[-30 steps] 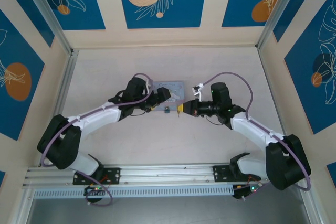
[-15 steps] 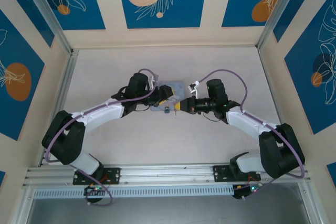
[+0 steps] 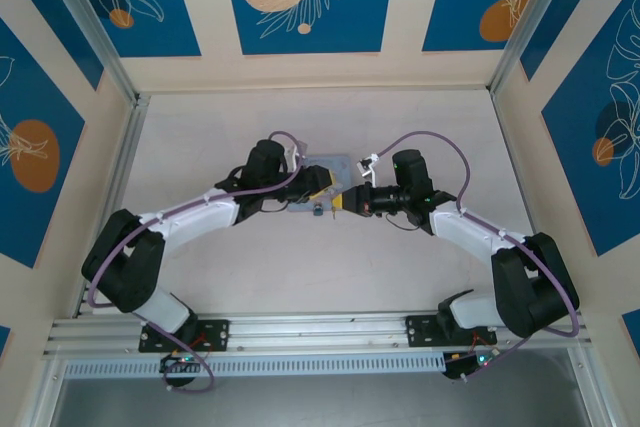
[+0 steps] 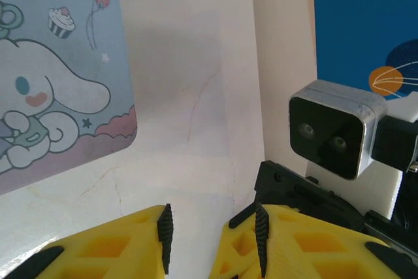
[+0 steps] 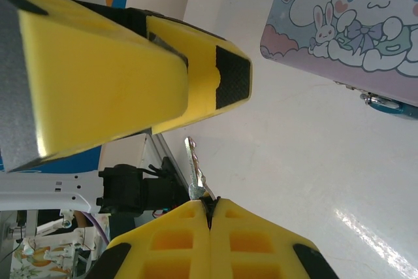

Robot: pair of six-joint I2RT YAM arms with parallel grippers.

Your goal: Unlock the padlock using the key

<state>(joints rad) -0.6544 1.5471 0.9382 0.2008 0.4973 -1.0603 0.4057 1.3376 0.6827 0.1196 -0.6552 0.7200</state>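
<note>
White arms [image 3: 472, 239], purple cables [image 3: 432, 135], yellow fingers [image 5: 173, 246]

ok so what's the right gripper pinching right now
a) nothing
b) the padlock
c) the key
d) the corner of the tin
c: in the right wrist view the right gripper is shut with the thin silvery key sticking out from between its fingertips, while the padlock sits apart from it at the edge of the tin.
</note>
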